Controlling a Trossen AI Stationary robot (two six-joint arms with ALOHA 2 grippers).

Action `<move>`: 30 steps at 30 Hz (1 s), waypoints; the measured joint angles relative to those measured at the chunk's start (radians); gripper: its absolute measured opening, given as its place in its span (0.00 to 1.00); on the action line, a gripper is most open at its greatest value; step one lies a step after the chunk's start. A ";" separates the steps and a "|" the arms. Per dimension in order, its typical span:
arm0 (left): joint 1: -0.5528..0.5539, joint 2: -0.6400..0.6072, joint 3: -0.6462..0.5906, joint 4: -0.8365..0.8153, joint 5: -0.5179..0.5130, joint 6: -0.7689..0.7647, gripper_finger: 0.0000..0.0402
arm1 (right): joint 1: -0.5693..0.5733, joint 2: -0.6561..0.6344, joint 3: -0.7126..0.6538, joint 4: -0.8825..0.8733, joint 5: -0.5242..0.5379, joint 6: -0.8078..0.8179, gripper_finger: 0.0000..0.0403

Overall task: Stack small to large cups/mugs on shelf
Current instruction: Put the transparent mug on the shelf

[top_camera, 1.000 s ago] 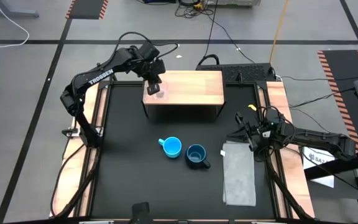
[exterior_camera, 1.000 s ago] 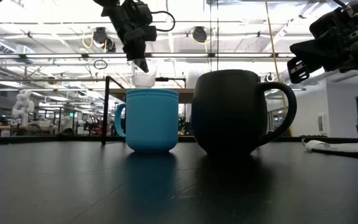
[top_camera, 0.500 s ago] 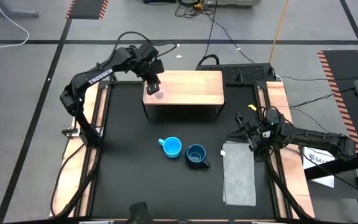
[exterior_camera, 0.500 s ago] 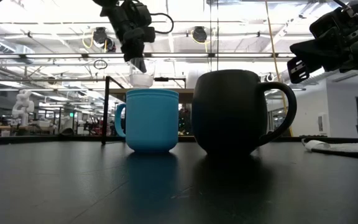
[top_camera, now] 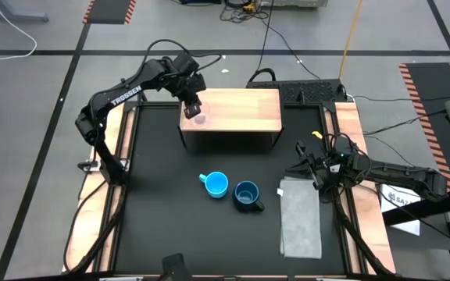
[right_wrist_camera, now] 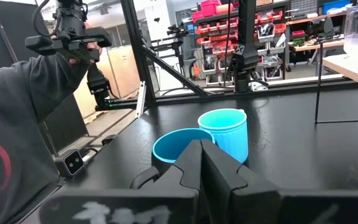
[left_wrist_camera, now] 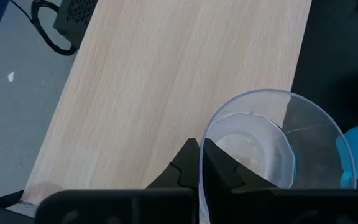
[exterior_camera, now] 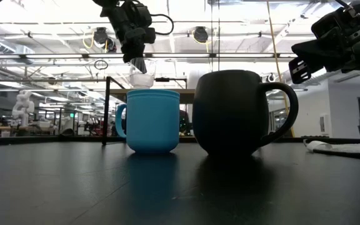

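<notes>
The wooden-topped shelf (top_camera: 241, 109) stands at the table's far side. Over its left end my left gripper (top_camera: 195, 106) is shut on the tiny clear cup (left_wrist_camera: 278, 146), which shows just above the shelf top in the low view (exterior_camera: 143, 79); whether its base touches the wood I cannot tell. The light-blue mug (top_camera: 216, 184) and the navy mug (top_camera: 247, 196) stand upright side by side on the black table, mid-way across. My right gripper (right_wrist_camera: 201, 163) waits shut and level at the table's right (top_camera: 297, 167). My left gripper pinches the clear cup's rim wall (left_wrist_camera: 204, 134) between its two fingers, one finger inside the cup and one outside. The fingers come slanting down from above. The cup hangs upright below them, mouth up, over the shelf's left end.
A folded grey cloth (top_camera: 299, 220) lies on the table's right, near my right gripper. The shelf top to the right of the clear cup is bare wood (left_wrist_camera: 166, 74). A person's grey sleeve (right_wrist_camera: 17, 130) shows beyond the table in the right wrist view.
My left gripper has rolled a little at the wrist with the clear cup, staying over the shelf's left end.
</notes>
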 joint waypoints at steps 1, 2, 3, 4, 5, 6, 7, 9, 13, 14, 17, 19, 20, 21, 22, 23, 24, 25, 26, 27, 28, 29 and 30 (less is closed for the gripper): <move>0.000 0.000 0.000 -0.001 0.001 0.001 0.01 | 0.000 0.000 0.000 0.000 0.000 0.000 0.00; 0.000 0.000 0.000 -0.002 0.001 0.003 0.01 | 0.000 0.000 0.000 0.000 0.000 0.000 0.00; 0.000 0.000 0.000 -0.004 0.002 0.006 0.01 | 0.000 0.000 0.000 0.000 0.000 0.000 0.00; 0.000 0.000 0.000 -0.004 0.001 0.006 0.01 | 0.000 0.000 0.000 0.000 0.000 0.000 0.00; 0.000 0.000 0.000 -0.004 0.001 0.006 0.02 | 0.000 0.000 0.000 0.000 0.000 0.000 0.00; 0.000 0.000 0.000 -0.004 0.002 0.006 0.03 | 0.000 0.000 0.000 0.000 0.000 0.000 0.00; 0.000 0.000 0.000 -0.005 0.001 0.006 0.05 | 0.000 0.000 0.000 0.000 0.000 0.000 0.00; 0.000 0.000 0.000 -0.006 0.001 0.010 0.08 | 0.000 0.000 0.000 0.000 0.000 0.000 0.00; 0.000 0.000 0.000 -0.006 -0.002 0.010 0.12 | 0.000 0.000 0.000 0.000 0.000 0.000 0.00; 0.000 0.000 0.000 -0.006 -0.006 0.010 0.13 | 0.000 0.000 0.000 0.000 0.000 0.000 0.00; 0.000 0.000 0.000 -0.006 -0.007 0.016 0.16 | 0.000 0.000 0.000 0.000 0.000 0.000 0.00; 0.000 0.000 0.000 -0.005 -0.010 0.016 0.18 | 0.000 0.000 0.000 0.000 0.000 0.000 0.00; 0.000 0.000 0.000 -0.005 -0.010 0.016 0.19 | 0.000 0.000 0.000 0.000 0.000 0.000 0.00; 0.000 0.000 0.000 -0.005 -0.010 0.017 0.20 | 0.000 0.000 0.000 0.000 0.000 0.000 0.00; 0.000 0.000 0.000 -0.005 -0.010 0.016 0.21 | 0.000 0.000 0.000 0.000 0.000 0.000 0.00; 0.000 0.000 0.000 -0.005 -0.010 0.016 0.22 | 0.000 0.000 0.000 0.000 0.000 0.000 0.00; 0.000 0.000 0.000 -0.005 -0.010 0.016 0.23 | 0.000 0.000 0.000 0.000 0.000 0.000 0.00; 0.000 0.000 0.000 -0.005 -0.010 0.016 0.24 | 0.000 0.000 0.000 0.000 0.000 0.000 0.00; 0.000 0.000 0.000 -0.005 -0.010 0.018 0.25 | 0.000 0.000 0.000 0.000 0.000 0.000 0.00; 0.000 0.000 0.000 -0.005 -0.010 0.022 0.26 | 0.000 0.000 0.000 0.000 0.000 0.000 0.00; 0.000 0.000 0.000 -0.005 -0.010 0.028 0.28 | 0.000 0.000 0.000 0.000 0.000 0.000 0.00; 0.000 0.000 0.000 -0.006 -0.010 0.035 0.30 | 0.000 0.000 0.000 0.000 0.000 0.000 0.00; 0.000 0.000 0.000 -0.006 -0.010 0.036 0.31 | 0.000 0.000 0.000 0.000 0.000 0.000 0.00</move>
